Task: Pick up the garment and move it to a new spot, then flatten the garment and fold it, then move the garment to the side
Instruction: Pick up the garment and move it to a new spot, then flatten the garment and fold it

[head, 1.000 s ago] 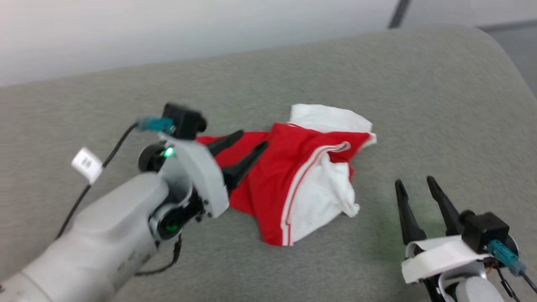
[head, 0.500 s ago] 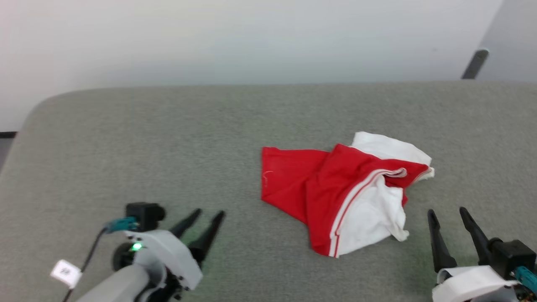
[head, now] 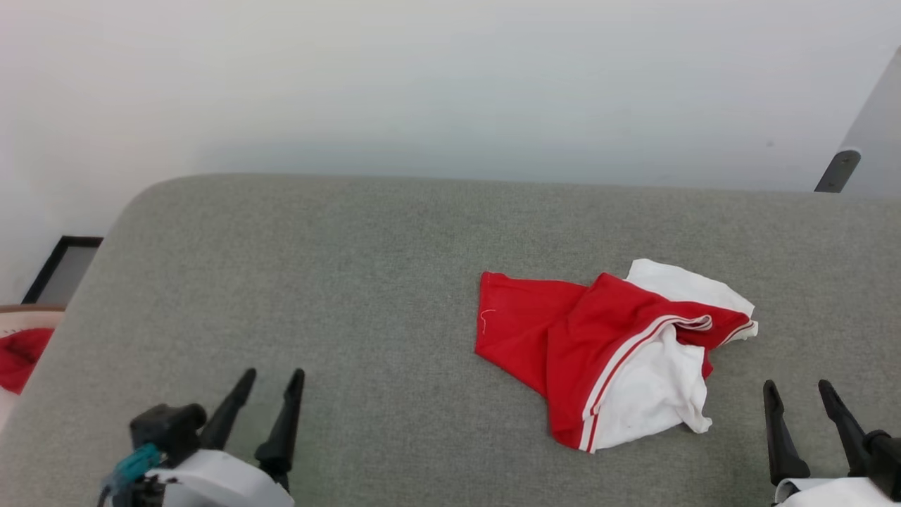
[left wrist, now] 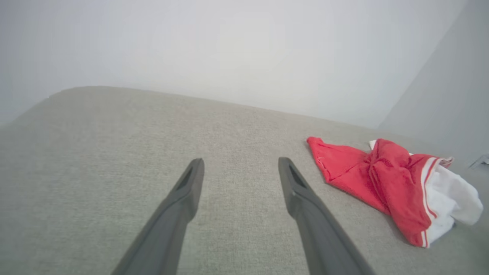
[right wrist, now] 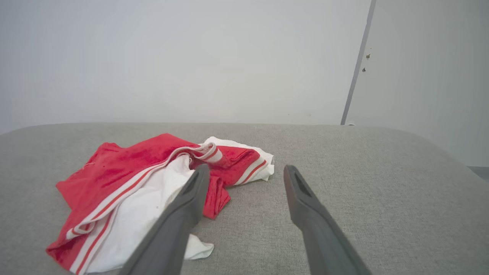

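Observation:
The garment (head: 605, 352), a red shirt with white sleeves and striped trim, lies crumpled on the grey cushioned surface (head: 352, 282), right of centre. My left gripper (head: 273, 374) stands open at the lower left, well apart from the garment, with nothing between its fingers. My right gripper (head: 797, 386) is open at the lower right, just right of the garment's white sleeve and not touching it. In the left wrist view the garment (left wrist: 382, 183) lies to the right of the open left gripper (left wrist: 240, 161). In the right wrist view the garment (right wrist: 133, 179) lies to the left, behind the left finger of the open right gripper (right wrist: 247, 168).
The surface's rounded left edge (head: 91, 282) drops off to the floor. There a small red cloth (head: 17, 355) lies in a pale container, with a dark frame (head: 60, 267) behind it. A white wall runs behind the surface, and a grey metal leg (head: 838, 169) stands at the far right.
The head view has shifted. My left gripper has pulled back from over the garment's red part to the lower left, still open. The garment keeps its crumpled shape.

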`<state>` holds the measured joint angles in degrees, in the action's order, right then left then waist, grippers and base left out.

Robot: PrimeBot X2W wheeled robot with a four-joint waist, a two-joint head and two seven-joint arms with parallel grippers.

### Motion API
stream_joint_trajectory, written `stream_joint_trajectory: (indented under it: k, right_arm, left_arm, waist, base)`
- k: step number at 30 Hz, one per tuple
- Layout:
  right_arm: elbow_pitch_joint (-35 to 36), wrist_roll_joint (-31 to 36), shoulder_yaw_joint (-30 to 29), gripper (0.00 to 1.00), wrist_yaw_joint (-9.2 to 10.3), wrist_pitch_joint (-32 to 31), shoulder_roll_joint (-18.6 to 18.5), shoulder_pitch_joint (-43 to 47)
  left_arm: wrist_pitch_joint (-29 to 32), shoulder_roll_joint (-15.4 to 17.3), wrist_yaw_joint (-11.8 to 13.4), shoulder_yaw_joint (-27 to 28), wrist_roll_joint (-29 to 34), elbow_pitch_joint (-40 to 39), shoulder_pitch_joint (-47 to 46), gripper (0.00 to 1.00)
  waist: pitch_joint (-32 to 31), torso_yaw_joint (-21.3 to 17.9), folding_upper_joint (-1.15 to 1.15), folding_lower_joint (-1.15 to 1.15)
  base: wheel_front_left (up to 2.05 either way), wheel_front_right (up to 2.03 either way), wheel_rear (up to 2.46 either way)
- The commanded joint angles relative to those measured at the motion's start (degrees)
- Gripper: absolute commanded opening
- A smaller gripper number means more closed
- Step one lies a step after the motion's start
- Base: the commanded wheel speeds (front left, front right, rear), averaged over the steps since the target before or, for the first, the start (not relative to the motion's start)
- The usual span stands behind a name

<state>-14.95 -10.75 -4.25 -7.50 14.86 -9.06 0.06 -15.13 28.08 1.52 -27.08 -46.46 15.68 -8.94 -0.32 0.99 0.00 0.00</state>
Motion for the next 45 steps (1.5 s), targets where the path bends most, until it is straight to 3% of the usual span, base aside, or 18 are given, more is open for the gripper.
stream_joint_trajectory:
  k: [1, 7, 14, 28, 45]
  right_arm:
    - [0.59, -0.64, -0.12, 1.0, 0.02, -0.18, 0.06, 0.44]
    - [2.82, -0.99, 0.2, 1.0, 0.02, -1.09, -0.08, -0.67]
    - [3.62, -1.01, 0.79, 1.0, 0.02, -1.66, 0.44, 0.66]
    - [3.21, -0.81, 1.11, 1.0, 0.02, -1.68, 0.34, 0.77]
    - [2.87, -2.13, 2.75, 1.0, 0.01, -3.44, -0.12, -0.56]
  left_arm:
    - [0.0, -0.86, 0.26, 2.54, 2.49, -1.67, 1.75, 1.0]
    - [-0.01, -4.26, -0.9, 10.7, 12.85, -6.98, 7.16, 1.0]
    - [-0.01, -7.96, -3.6, 14.62, 19.11, -6.65, 10.94, 1.0]
    - [-0.01, -12.61, -6.88, 19.86, 24.43, -4.77, 12.23, 1.0]
    - [-0.01, -15.91, -8.56, 21.78, 26.83, -3.26, 12.71, 1.0]
  waist:
    - [-0.49, -0.21, 0.0, 0.0]
    - [-1.09, -1.05, 0.0, 0.0]
    - [-1.48, -1.14, 0.0, 0.0]
    - [-1.38, -1.19, 0.0, 0.0]
    - [-1.55, -1.06, 0.0, 0.0]
  base:
    - [0.0, 0.0, 0.0]
    - [0.0, 0.0, 0.0]
    - [0.0, 0.0, 0.0]
    - [0.0, 0.0, 0.0]
    - [0.0, 0.0, 0.0]
